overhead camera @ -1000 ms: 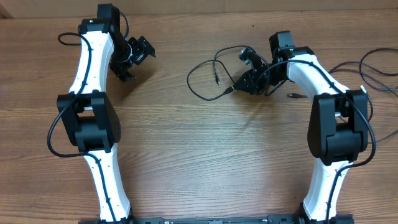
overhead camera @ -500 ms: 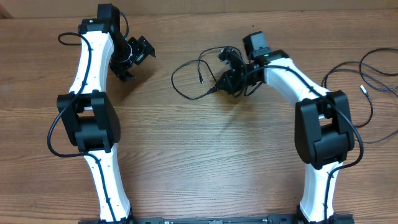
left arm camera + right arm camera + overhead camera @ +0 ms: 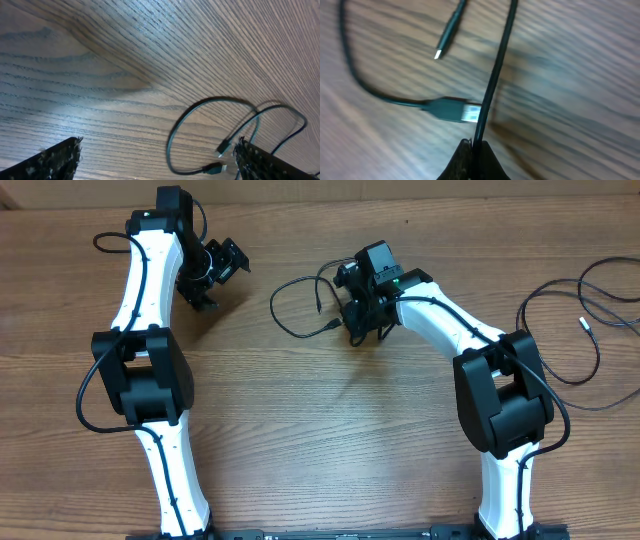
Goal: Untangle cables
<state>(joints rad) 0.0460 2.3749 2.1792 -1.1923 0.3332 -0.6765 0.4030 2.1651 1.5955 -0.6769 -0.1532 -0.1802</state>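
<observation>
Right wrist view: we have the right gripper clenched on one cable, far-centre of the worktop, likely to pull it clear of the other cables by the far right edge. Left gripper released, idle, far left.

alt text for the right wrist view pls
The right gripper, shut, pinches a thin black cable that runs up out of frame over a wooden table. Behind it lie a wide silver-tipped plug and a smaller plug. The image is blurred.
</observation>
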